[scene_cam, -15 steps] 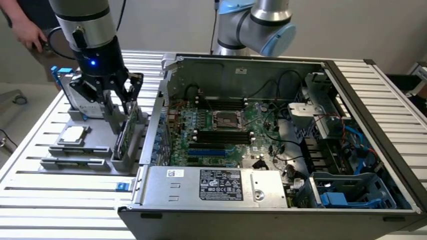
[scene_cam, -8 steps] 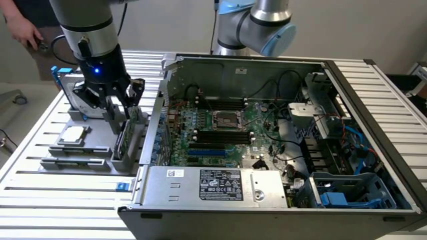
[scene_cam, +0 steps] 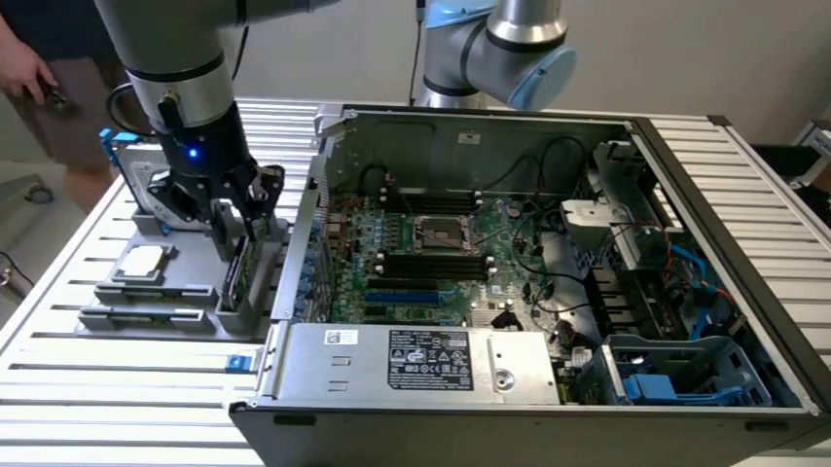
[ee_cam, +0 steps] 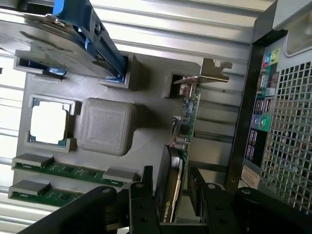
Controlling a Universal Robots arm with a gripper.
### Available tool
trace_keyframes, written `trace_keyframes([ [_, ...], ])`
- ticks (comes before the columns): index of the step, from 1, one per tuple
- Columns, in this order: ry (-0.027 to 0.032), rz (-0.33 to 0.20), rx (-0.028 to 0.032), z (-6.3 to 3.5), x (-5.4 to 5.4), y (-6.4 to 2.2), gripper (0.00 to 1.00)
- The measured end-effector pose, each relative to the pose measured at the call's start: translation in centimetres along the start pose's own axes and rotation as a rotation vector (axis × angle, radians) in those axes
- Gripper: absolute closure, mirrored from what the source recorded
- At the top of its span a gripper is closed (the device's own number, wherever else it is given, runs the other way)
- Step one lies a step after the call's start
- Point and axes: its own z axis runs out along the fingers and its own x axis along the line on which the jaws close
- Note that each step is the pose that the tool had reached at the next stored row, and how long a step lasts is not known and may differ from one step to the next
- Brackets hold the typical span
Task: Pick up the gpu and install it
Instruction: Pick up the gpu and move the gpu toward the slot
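The gpu (scene_cam: 237, 261) stands on its edge in a slot of the grey parts holder (scene_cam: 143, 316), at the exterior view's left beside the open computer case (scene_cam: 546, 126). In the wrist view the gpu (ee_cam: 183, 122) shows its green board edge, black cover and silver end bracket. My gripper (scene_cam: 241, 216) has come down over the card. Its black fingers (ee_cam: 146, 187) stand one on each side of the card's near end, with small gaps showing. The gripper (ee_cam: 170, 190) is open and holds nothing.
The holder also carries a silver processor chip (ee_cam: 48, 122), two memory sticks (ee_cam: 58, 170) and a hard drive in a blue frame (ee_cam: 73, 34). The case's motherboard has a blue slot (scene_cam: 403, 292). A second arm (scene_cam: 507, 49) stands behind the case. A person's hand (scene_cam: 33, 83) is at the far left.
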Motion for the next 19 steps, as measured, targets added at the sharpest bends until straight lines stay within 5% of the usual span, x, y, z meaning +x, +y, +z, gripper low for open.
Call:
trace_keyframes([
  [9,-0.0031,0.055,-0.0011,1.57,-0.1,-0.17,0.58],
  [19,-0.005,0.12,-0.0025,1.63,-0.2,-0.27,0.58],
])
